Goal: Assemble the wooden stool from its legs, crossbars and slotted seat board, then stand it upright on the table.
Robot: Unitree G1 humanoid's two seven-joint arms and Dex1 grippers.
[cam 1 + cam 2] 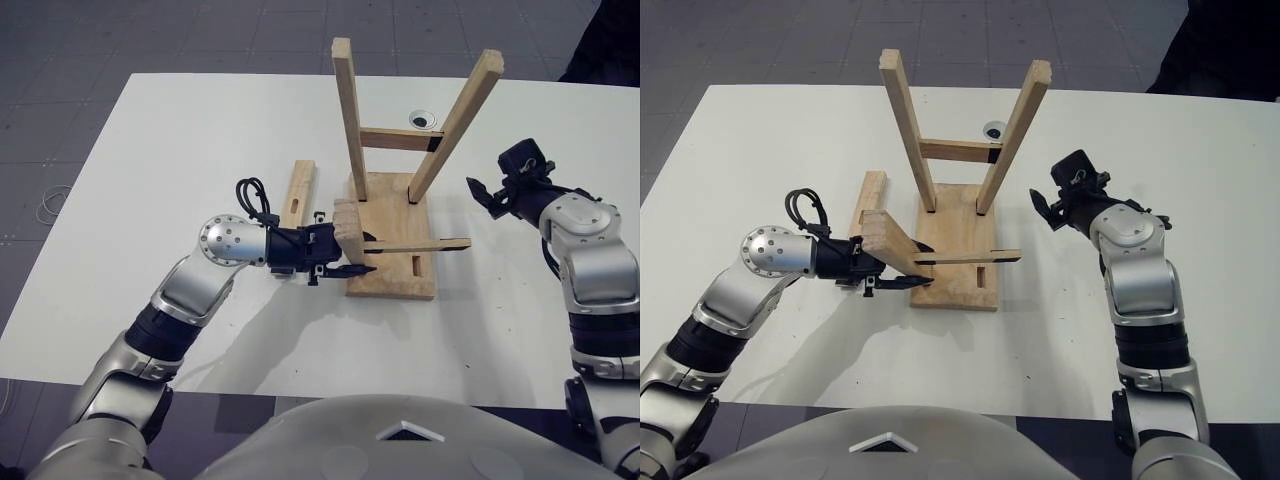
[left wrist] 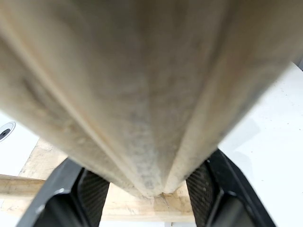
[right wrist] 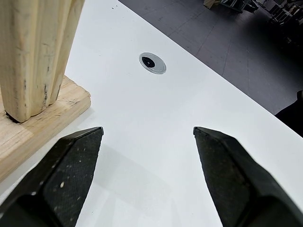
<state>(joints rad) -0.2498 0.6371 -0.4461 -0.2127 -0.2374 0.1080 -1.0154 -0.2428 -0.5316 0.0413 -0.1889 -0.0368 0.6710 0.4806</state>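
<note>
The slotted seat board (image 1: 397,274) lies flat mid-table. Two legs (image 1: 348,110) stand upright in its far slots, joined by a crossbar (image 1: 398,139). My left gripper (image 1: 348,256) is shut on a third leg (image 1: 347,226) at the board's near left edge; a thin crossbar (image 1: 420,245) sticks out from that leg to the right, over the board. In the left wrist view this leg (image 2: 142,94) sits between the black fingers (image 2: 90,194). My right gripper (image 1: 490,190) hovers open just right of the board, holding nothing; its wrist view has the right upright leg (image 3: 33,56) beside it.
A fourth leg (image 1: 298,192) lies loose on the table to the left of the board. A round cable grommet (image 1: 424,119) sits in the tabletop behind the stool. The white table (image 1: 180,150) has bare room on the left and at the front.
</note>
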